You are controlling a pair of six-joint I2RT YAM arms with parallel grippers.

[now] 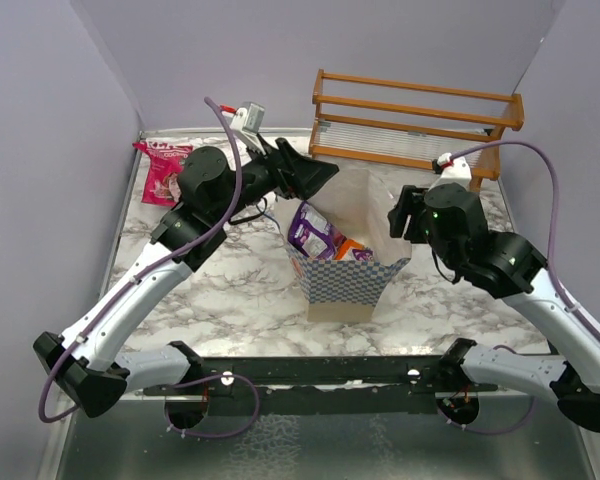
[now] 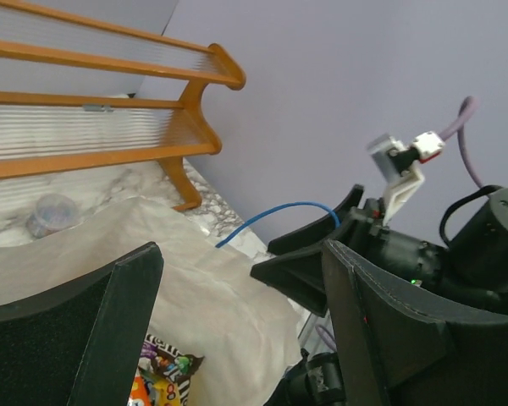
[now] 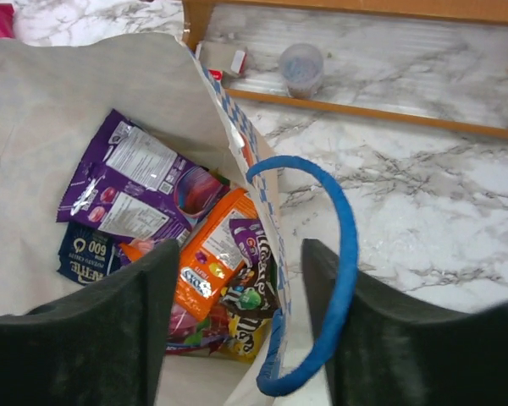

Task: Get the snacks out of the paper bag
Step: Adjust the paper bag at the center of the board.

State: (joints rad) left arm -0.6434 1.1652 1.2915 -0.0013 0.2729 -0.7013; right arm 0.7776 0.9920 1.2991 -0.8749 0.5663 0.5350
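Note:
The blue-and-white checkered paper bag stands open at the table's middle. Inside lie snacks: a purple packet, an orange one, a brown one and a dark blue one. A pink-red bag lies on the table at the far left. My right gripper is open and straddles the bag's right wall, one finger inside and one outside by the blue cord handle. My left gripper hangs open over the cream lining at the bag's far left rim, holding nothing.
A wooden rack stands at the back right, close behind the bag, with a small clear cup on the table beneath it. Purple walls close in the table on the left, back and right. The two grippers face each other across the bag's mouth.

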